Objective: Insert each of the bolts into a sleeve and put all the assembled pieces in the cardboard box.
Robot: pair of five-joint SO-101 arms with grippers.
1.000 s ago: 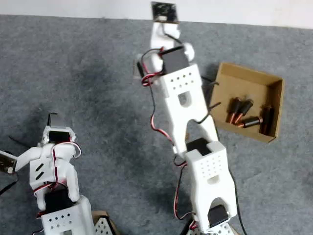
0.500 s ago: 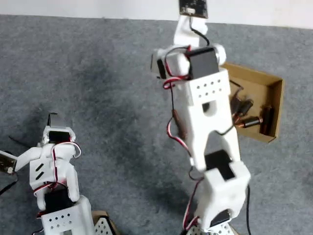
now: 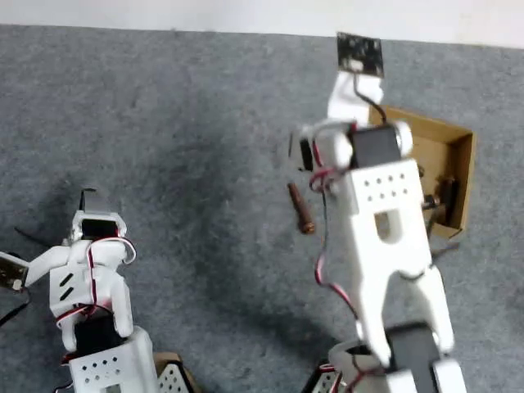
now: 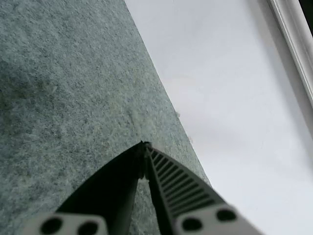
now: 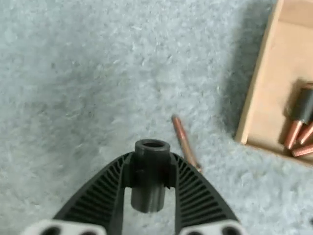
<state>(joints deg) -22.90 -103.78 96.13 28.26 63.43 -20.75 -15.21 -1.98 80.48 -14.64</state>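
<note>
While a dark sleeve [image 5: 148, 178] sits clamped between the fingers of the right gripper [image 5: 150, 164], its open end turned toward the wrist camera, a copper-coloured bolt [image 3: 301, 207] lies loose on the grey counter [image 3: 164, 123]. In the high view the bolt is a little right of centre, just left of the right arm [image 3: 385, 221] and not touching it. The right wrist view shows it just beyond the held sleeve, between the sleeve and the near wall of the cardboard box [image 5: 259, 83], apart from both.

The box stands at the right of the high view, partly covered by the right arm. Inside it lie assembled pieces [image 5: 299, 122], dark sleeves with copper bolt ends sticking out, resting on the box floor.

The left arm [image 3: 86, 278] sits in the lower left of the high view, well apart from bolt and box. The left gripper [image 4: 145, 149] is closed with nothing between its fingers, above the counter far from its edge with a white surface [image 4: 234, 88].
</note>
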